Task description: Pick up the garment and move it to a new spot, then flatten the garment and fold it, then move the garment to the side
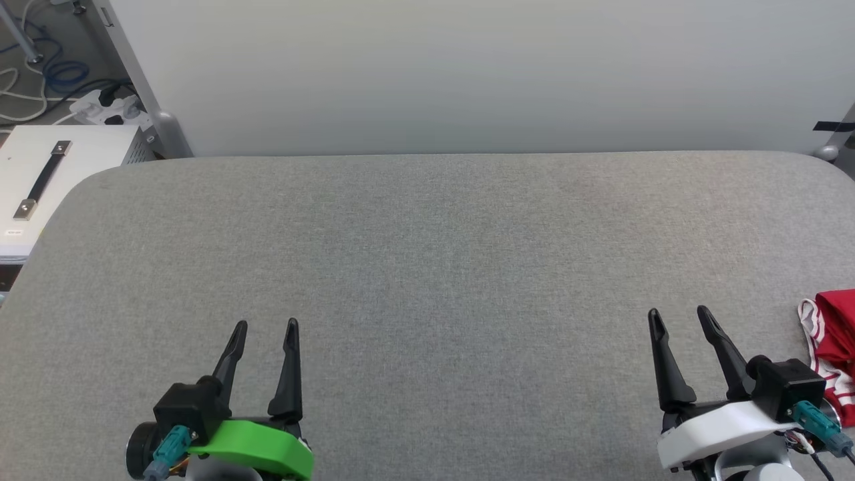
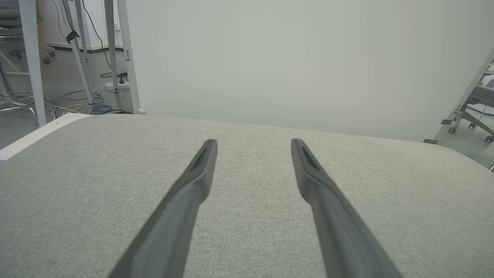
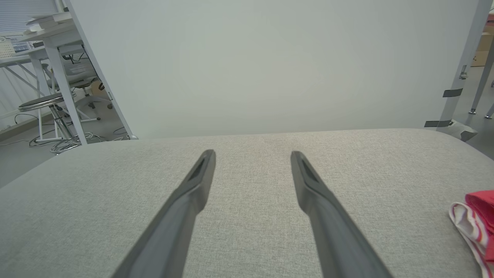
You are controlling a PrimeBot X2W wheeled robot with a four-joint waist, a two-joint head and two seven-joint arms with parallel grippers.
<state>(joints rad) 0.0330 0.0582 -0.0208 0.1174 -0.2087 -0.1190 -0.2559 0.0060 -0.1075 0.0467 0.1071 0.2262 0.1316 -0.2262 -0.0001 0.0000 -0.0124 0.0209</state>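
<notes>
Down at the near edge, the left gripper (image 1: 266, 324) is held well above the grey table (image 1: 434, 254). Its two dark fingers point away from the robot and are spread apart, released and gripping nothing. The left wrist view shows the same: both fingers splayed, with plain grey cloth between them.

Across on the other side, the right gripper (image 1: 678, 311) matches it. Its fingers are parted and unclenched above the tabletop, leaning a touch to the left in the head view.

Just beside that right gripper, on its outer side, lies the garment (image 1: 835, 334). It's a bunched heap of red fabric with a white, red-striped edge curling out toward the fingers. It rests on the table at the right border of the head view, which cuts it off. The wrist housing overlaps it there, so whether the two touch is hard to tell. In the right wrist view it lies low on the right, apart from the fingertips.

Further out, the grey surface runs to its rounded far edge. Behind that stands a pale partition (image 1: 467, 73). Off the far left corner are a white box (image 1: 47, 174) with a dark strap handle and a power strip (image 1: 107, 107) among cables on the floor.
</notes>
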